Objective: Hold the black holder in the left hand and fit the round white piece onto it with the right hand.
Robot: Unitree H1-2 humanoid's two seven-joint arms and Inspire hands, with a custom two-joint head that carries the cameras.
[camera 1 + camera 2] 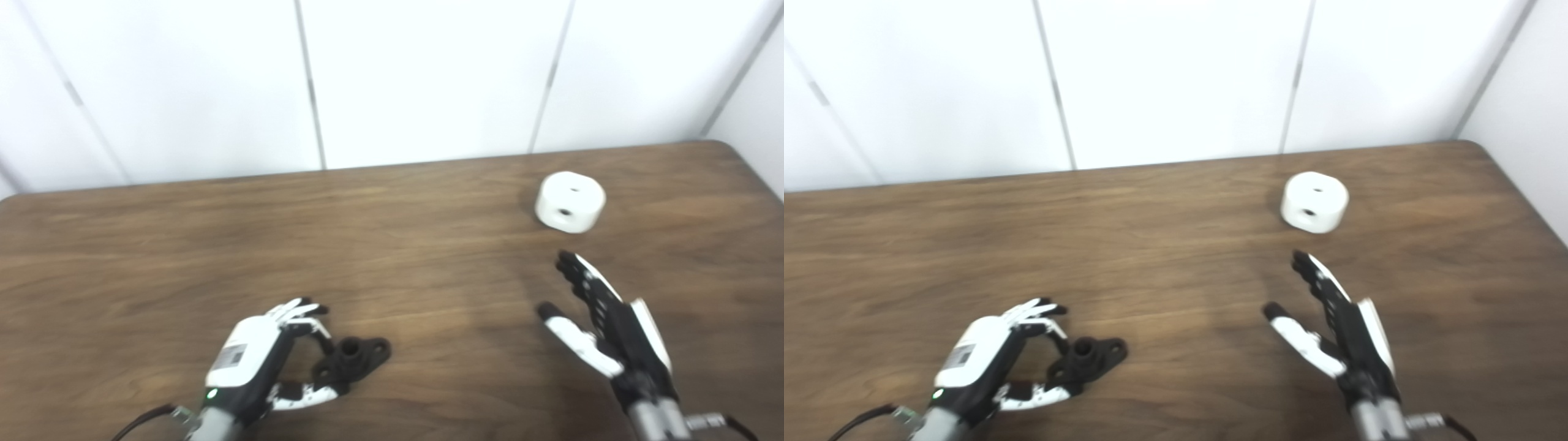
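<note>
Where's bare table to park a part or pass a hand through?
Widest free patch: the left and centre of the table, between the wall edge and the left hand. Also bare: the strip between the black holder and the right hand. Tight: the gap between the right hand and the round white piece.

Both forearms cut off by bottom edge. Left hand hides near end of black holder; contact unclear through blur. Table cropped left, right, bottom.
</note>
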